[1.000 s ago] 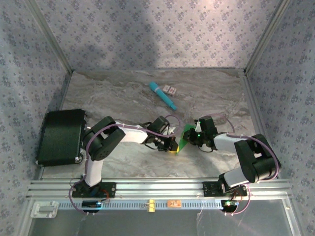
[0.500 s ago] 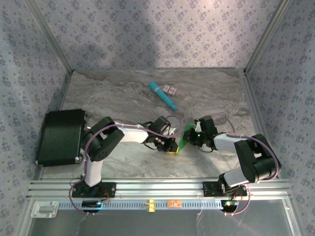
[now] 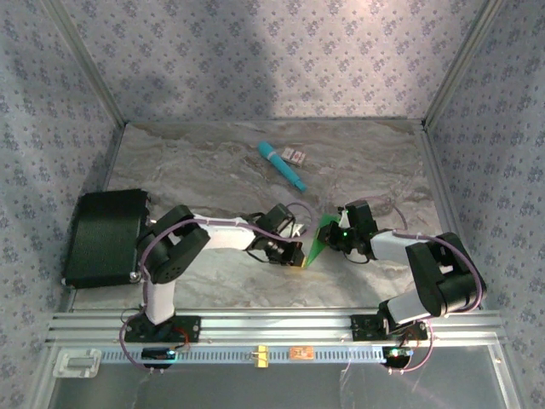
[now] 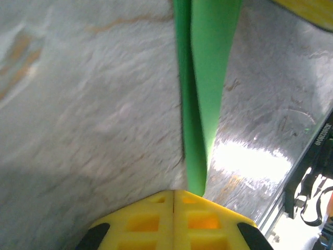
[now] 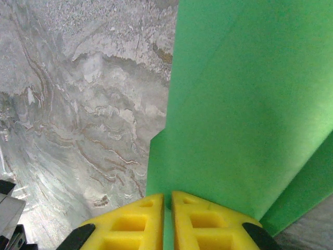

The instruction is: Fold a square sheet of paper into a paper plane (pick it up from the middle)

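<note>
Centre-left in the top view, the left gripper (image 3: 295, 255) is closed, pads together, its tip at the lower corner of the green sheet (image 3: 317, 240); whether it pinches or only presses is unclear. The sheet stands part-folded at mid-frame. To its right, the right gripper (image 3: 334, 236) clamps its edge. A crease seems to be underway, and the next move calls for pressing along the fold without tearing.
</note>
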